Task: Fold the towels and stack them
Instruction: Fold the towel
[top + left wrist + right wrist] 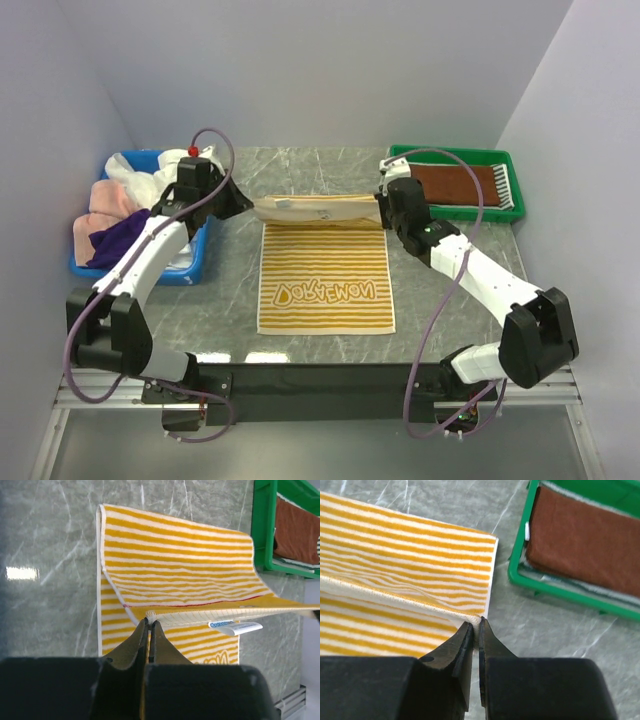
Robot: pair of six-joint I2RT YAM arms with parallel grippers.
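While the left gripper and right gripper each clamp a far corner of the yellow towel mid-table, its first fold looks well under way. A brown towel sits in the green tray at two o'clock, and loose towels wait in the blue bin at ten.

On the grey marbled tabletop, one yellow-and-white striped cloth towel with lettering. Two plastic containers: one green tray, one blue tub. In the green, two towels: plain brown towel, grey-white striped towel. In the blue, at least three: white towel, pink towel, purple towel. Two black grippers: left gripper, right gripper.
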